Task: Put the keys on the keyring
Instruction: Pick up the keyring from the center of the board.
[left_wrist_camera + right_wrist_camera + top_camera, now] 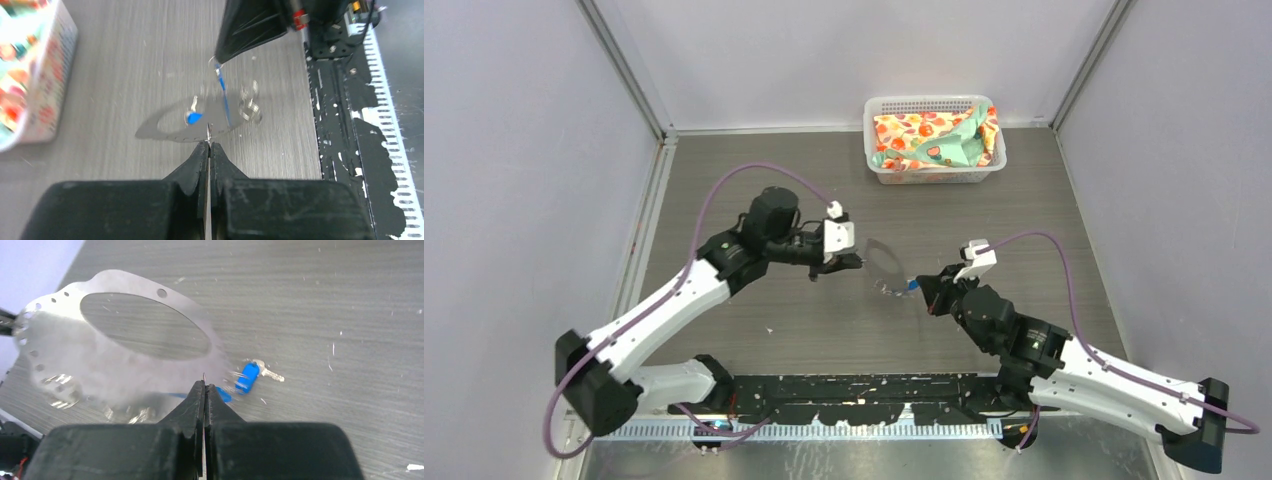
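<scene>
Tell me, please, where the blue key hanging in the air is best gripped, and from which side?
Grip the key by its blue head, from the side, fingers across its narrower width. It hangs in the air, and the head looks thicker than the thin blade.

White arms (664,300), black grippers (854,262) — purple cables (724,190)

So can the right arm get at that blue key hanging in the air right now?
Probably yes: the key hangs in the air at the right hand's fingertips. That hand is shut, though, and would need to open first.
</scene>
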Robot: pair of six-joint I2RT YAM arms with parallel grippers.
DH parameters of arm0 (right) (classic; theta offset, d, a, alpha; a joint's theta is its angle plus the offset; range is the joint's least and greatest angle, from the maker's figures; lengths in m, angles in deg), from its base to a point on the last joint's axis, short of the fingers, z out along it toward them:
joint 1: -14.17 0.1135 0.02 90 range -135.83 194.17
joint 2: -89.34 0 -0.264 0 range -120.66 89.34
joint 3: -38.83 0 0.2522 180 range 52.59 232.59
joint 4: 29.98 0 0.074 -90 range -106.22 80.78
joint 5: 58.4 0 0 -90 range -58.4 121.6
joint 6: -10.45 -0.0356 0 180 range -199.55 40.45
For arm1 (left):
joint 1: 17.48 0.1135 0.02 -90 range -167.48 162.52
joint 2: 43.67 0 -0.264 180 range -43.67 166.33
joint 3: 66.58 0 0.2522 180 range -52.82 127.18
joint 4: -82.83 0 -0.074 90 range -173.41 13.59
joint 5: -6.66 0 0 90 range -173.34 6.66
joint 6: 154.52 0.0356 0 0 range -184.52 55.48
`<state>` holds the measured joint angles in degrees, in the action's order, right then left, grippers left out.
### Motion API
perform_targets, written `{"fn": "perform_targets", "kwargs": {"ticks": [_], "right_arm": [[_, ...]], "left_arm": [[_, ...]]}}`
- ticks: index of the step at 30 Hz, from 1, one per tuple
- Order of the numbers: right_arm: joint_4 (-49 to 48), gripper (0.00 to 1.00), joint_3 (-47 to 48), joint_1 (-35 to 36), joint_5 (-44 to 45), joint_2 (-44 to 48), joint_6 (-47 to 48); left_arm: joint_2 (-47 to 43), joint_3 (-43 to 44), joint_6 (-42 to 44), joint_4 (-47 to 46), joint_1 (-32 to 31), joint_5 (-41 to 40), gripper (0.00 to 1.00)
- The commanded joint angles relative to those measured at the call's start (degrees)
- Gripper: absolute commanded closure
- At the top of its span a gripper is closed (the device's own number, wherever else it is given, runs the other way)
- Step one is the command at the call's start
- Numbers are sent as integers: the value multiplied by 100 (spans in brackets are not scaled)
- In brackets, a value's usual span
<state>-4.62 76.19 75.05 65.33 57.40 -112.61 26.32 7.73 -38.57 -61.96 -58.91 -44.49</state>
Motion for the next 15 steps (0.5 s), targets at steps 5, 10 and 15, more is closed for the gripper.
{"fn": "perform_targets", "kwargs": {"ticks": [5, 10, 15], "right_arm": [[-376, 99, 961, -32, -302, -99, 809], [-394, 99, 1491, -26, -618, -260, 1013], [-414, 99, 1780, -28, -1003, -374, 1071]], "left_arm": [[-1388, -528, 1085, -882, -23, 1188, 100], [-1725, -597, 1988, -932, -24, 1590, 100], [-1836, -620, 2371, -1071, -28, 1644, 100]]}}
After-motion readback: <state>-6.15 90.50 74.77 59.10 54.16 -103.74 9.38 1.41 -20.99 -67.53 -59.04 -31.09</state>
